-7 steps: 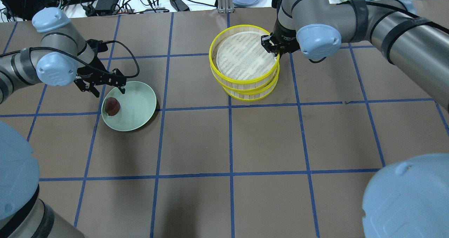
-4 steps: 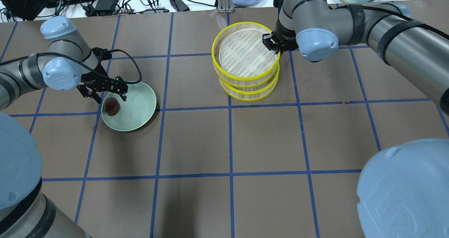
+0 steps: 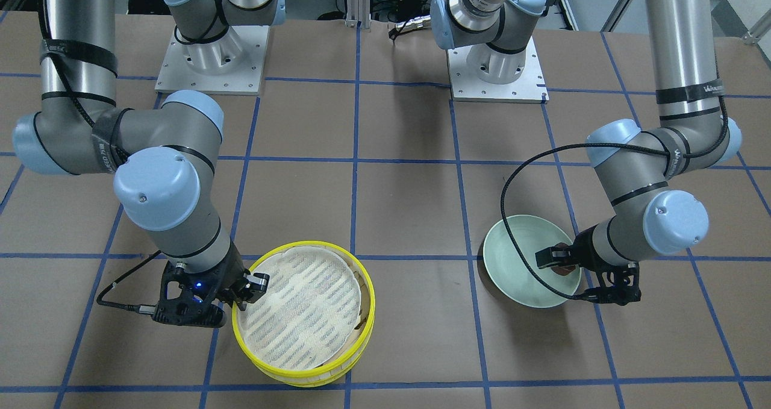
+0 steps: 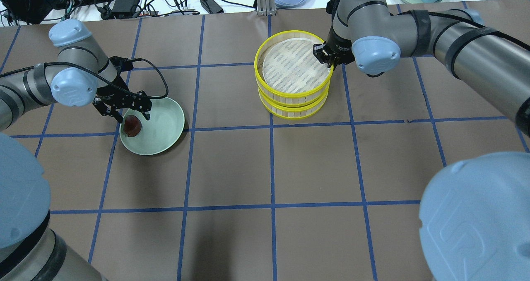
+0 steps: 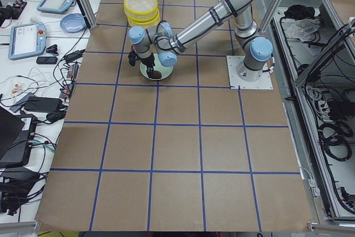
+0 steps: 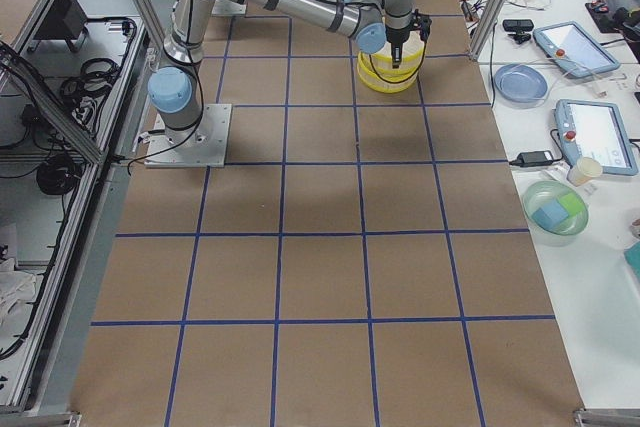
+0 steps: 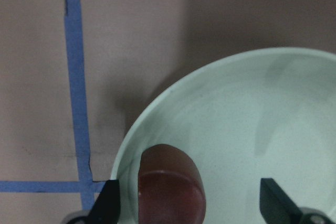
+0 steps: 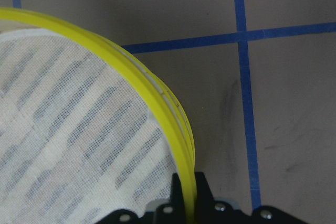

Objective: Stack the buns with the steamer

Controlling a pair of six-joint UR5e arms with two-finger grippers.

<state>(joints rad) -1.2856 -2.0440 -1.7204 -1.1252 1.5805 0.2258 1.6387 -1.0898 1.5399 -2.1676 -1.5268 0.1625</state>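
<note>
plate [image 4: 166,120]: mint green, on the counter [image 4: 314,161] on the robot's left side. The dark bun [image 4: 133,125] sits in it, right by the rim.
left fingers [image 7: 109,205]: spread wide, down low either side of the dark bun, not squeezing it.
top steamer tier [image 4: 292,66]: only white liner showing inside. It's stacked on the lower steamer tier [image 4: 295,112], slightly off-centre.
right fingers [image 8: 201,195]: pinching the top steamer tier's yellow rim, one inside, one outside.
hard to see: the lower steamer tier's inside is covered. Can't tell if the top one rests fully or hangs just clear.
</note>
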